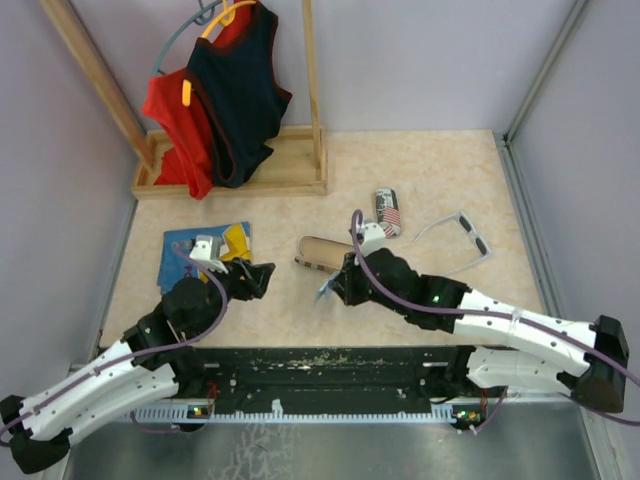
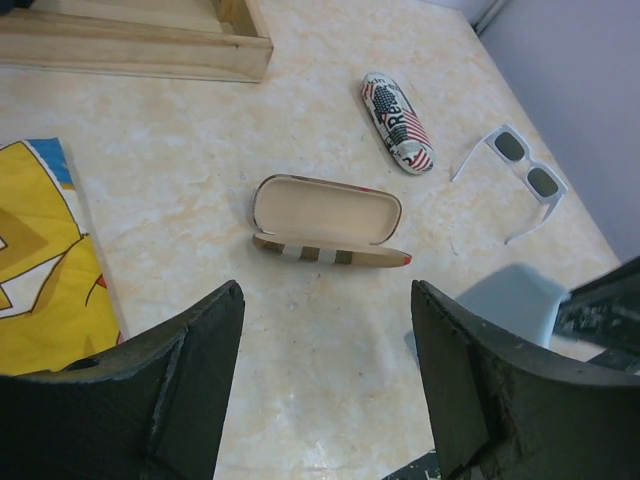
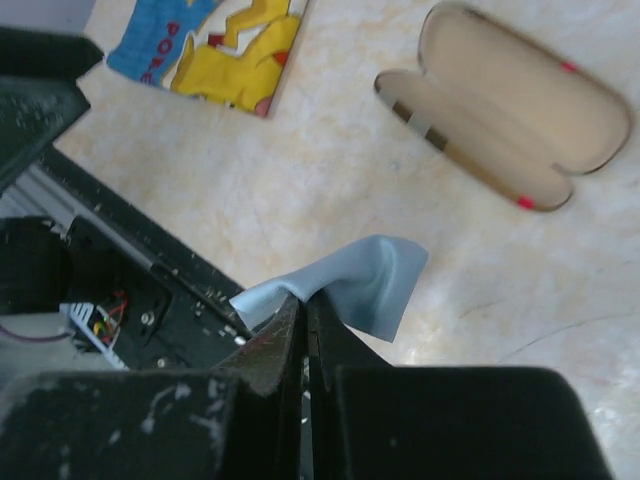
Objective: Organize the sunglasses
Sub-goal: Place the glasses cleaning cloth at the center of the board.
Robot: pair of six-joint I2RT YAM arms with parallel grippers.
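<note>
Overhead, low wrists sharing open case (image 2: 325, 212)

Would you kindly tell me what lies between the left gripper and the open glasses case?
Only bare tabletop. The left wrist view shows nothing between the left gripper, its jaws apart, and the open glasses case.

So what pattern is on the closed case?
The closed case has a red-white-blue flag print; left wrist view shows it best.
</note>
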